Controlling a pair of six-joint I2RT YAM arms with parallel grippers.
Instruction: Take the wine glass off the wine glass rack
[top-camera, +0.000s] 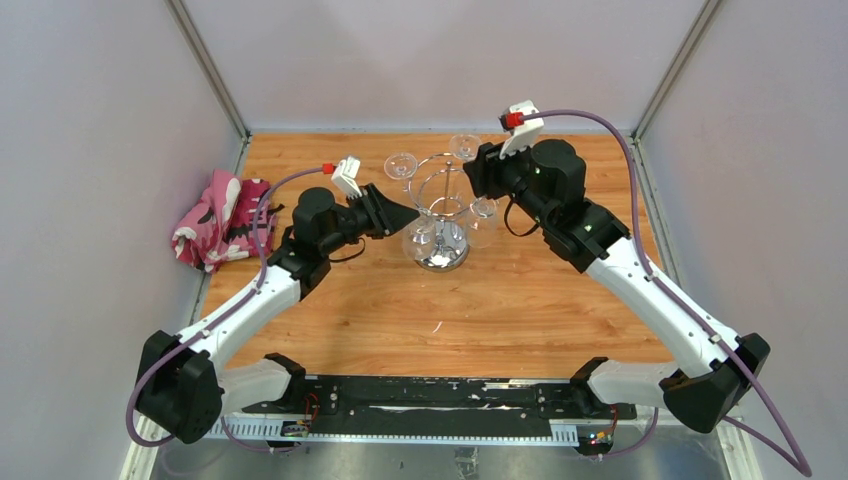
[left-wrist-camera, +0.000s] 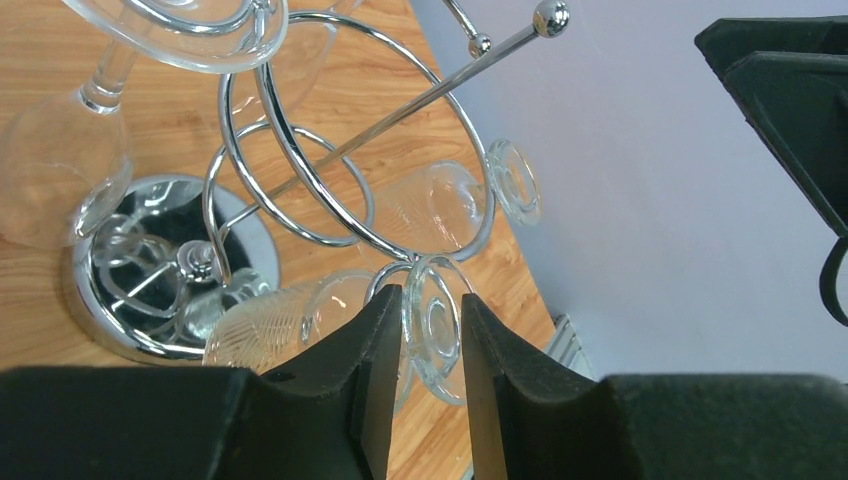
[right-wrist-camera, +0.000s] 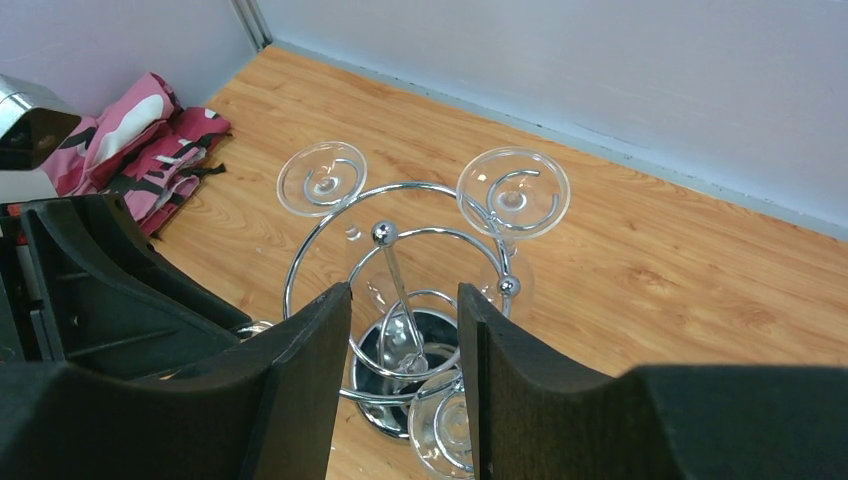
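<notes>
The chrome wine glass rack (top-camera: 441, 257) stands mid-table with several clear glasses hanging upside down from its hooks. My left gripper (top-camera: 407, 214) is at its left side. In the left wrist view the left gripper (left-wrist-camera: 432, 300) is narrowly open, its jaws either side of the round foot of one hanging wine glass (left-wrist-camera: 437, 322); whether they touch it is unclear. That glass's bowl (left-wrist-camera: 290, 320) lies left of the fingers. My right gripper (top-camera: 478, 172) is open and empty, above the rack's right side; the rack's pole (right-wrist-camera: 380, 233) shows between its fingers (right-wrist-camera: 310, 350).
A pink patterned cloth (top-camera: 215, 222) lies at the table's left edge, also in the right wrist view (right-wrist-camera: 130, 140). Other glass feet (right-wrist-camera: 321, 178) (right-wrist-camera: 513, 192) hang at the rack's far side. Grey walls enclose the table on three sides.
</notes>
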